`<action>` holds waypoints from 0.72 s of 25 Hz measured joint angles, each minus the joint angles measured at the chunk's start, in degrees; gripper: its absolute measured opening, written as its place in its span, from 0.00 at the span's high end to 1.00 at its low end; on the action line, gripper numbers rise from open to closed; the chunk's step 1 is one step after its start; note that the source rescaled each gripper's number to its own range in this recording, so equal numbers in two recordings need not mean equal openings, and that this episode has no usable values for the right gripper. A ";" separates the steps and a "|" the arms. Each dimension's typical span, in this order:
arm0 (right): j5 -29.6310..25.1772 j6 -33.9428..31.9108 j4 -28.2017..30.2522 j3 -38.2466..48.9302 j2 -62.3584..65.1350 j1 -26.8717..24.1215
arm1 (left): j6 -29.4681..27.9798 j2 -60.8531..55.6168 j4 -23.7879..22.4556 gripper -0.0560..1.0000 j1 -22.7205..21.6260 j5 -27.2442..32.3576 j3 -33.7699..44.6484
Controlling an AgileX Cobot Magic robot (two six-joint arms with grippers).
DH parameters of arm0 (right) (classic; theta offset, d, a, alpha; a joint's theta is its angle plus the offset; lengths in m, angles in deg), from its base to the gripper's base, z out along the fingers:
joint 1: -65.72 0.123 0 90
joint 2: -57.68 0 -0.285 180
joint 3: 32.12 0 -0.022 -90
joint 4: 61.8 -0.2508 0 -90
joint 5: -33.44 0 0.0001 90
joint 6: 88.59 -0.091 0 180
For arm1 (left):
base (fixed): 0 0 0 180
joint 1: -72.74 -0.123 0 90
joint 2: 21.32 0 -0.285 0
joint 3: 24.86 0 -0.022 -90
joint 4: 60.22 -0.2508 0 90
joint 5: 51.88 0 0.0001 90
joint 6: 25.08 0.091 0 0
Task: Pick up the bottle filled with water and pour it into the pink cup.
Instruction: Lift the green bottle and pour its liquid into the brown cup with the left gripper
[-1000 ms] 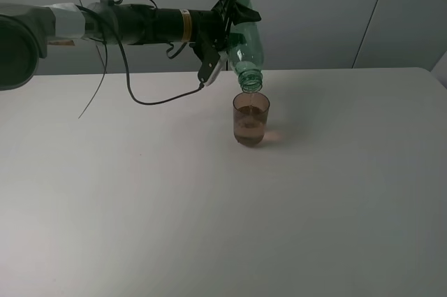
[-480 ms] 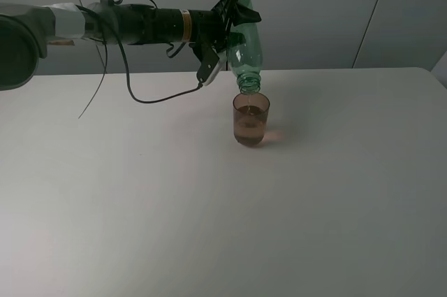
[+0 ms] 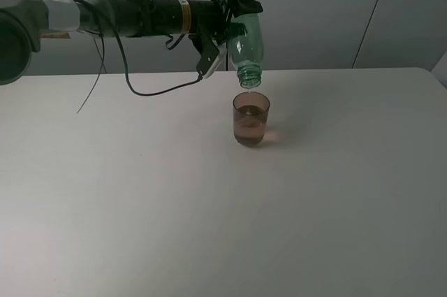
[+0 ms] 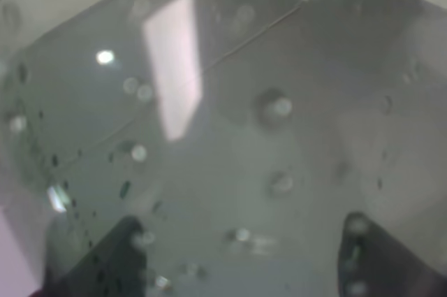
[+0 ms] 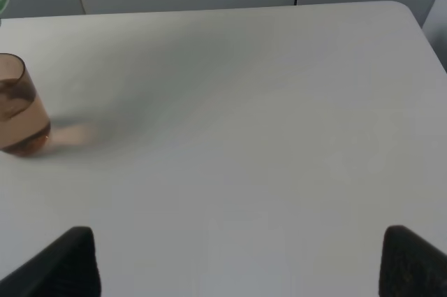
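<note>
My left gripper [image 3: 234,10] is pinched tight on the green bottle [image 3: 246,40] near its base end. The bottle's tipped almost upside down, with its neck just above the pink cup [image 3: 251,119], not touching. The cup sits upright on the white table [image 3: 140,206], partly filled. My right gripper [image 5: 241,265] is spread wide, well off to the cup's side.

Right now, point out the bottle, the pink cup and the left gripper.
bottle [image 3: 246,45], exterior high view, on its green mid-body.
pink cup [image 3: 251,121], exterior high view, on its side wall.
left gripper [image 3: 238,13], exterior high view, between the fingers clamping the bottle's base end.
</note>
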 joint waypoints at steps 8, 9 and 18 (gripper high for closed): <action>0.00 0.00 0.00 0.00 0.00 0.00 | 1.30 -0.21 0.00 0.95 0.63 0.00 0.00; 0.00 0.00 0.00 0.00 0.00 0.00 | 1.42 -0.21 -0.12 0.95 0.70 0.00 0.00; 0.00 0.00 0.00 0.00 0.00 0.00 | -2.23 -0.21 0.53 0.95 1.05 0.14 0.00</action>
